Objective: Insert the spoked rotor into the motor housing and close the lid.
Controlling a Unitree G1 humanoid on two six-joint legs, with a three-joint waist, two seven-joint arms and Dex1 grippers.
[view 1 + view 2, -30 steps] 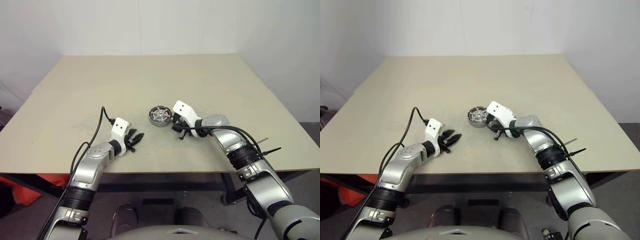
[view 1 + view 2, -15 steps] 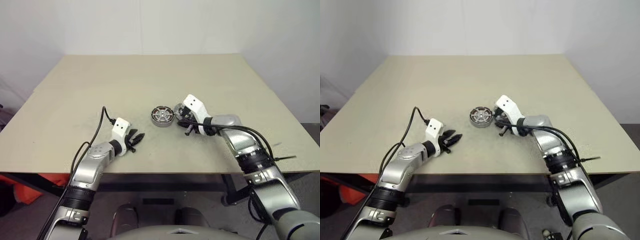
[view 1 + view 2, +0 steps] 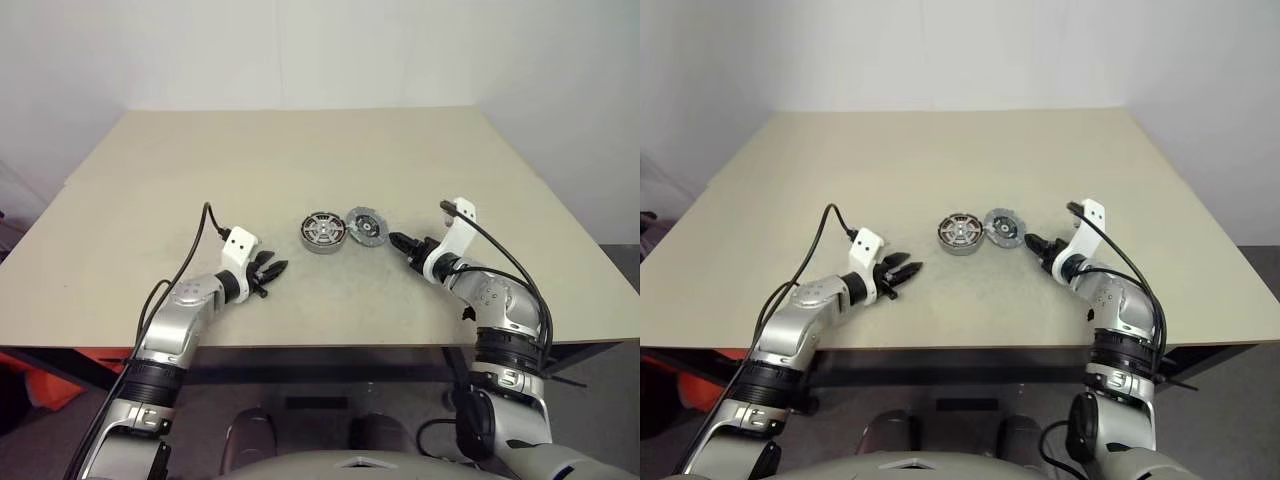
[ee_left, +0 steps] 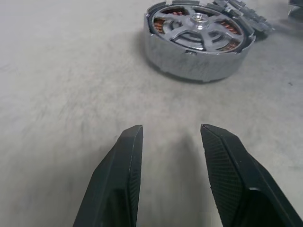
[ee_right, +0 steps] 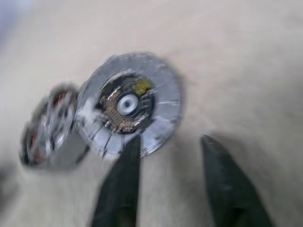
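The shiny spoked rotor (image 3: 323, 231) stands on the table's middle. Copper windings of the motor housing (image 4: 163, 26) show between its spokes. Just to its right, touching or nearly so, lies a flat grey toothed disc (image 3: 366, 226), which I take for the lid. My right gripper (image 3: 400, 248) is a short way right of the disc and points at it, open and empty. The disc lies just past its fingertips (image 5: 132, 156). My left gripper (image 3: 275, 278) rests low over the table, front left of the rotor. It stands open with nothing between its fingers (image 4: 128, 161).
The beige table (image 3: 300, 150) stretches wide around the parts, with a white wall behind it. Cables run along both forearms. The table's front edge lies close behind both grippers.
My right gripper has opened, rolled and drawn away to the right. The grey disc it had beside the rotor now lies on the table. The left arm has kept still.
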